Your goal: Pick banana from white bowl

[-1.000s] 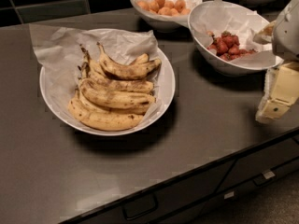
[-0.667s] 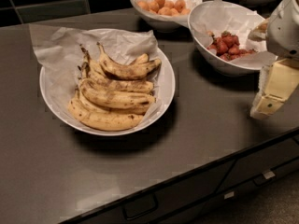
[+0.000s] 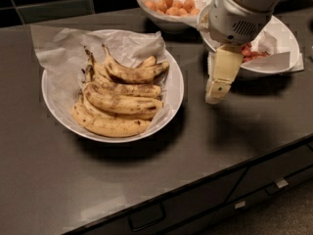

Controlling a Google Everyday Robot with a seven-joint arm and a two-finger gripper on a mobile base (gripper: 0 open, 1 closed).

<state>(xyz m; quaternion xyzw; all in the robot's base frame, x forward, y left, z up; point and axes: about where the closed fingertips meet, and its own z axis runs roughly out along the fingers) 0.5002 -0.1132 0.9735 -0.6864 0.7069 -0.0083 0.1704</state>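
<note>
The wide white bowl (image 3: pixel 177 89), lined with crumpled white paper, sits on the dark counter at left centre. It holds several ripe yellow bananas with brown blotches. The strongly curved banana (image 3: pixel 132 73) lies on top at the back, its long dark stem pointing up-left and its browned end at the right. My gripper (image 3: pixel 217 88) hangs from the white arm just right of the bowl's rim, above the counter and pointing down. It is apart from the bananas and holds nothing that I can see.
A white bowl of orange round fruits (image 3: pixel 171 4) stands at the back. A deeper white bowl with red berries (image 3: pixel 274 40) stands behind my arm at right. The counter's front edge runs diagonally, with drawers (image 3: pixel 146 217) below.
My gripper has moved left from the counter's right side to a spot close beside the banana bowl's right rim. The bananas have not moved.
</note>
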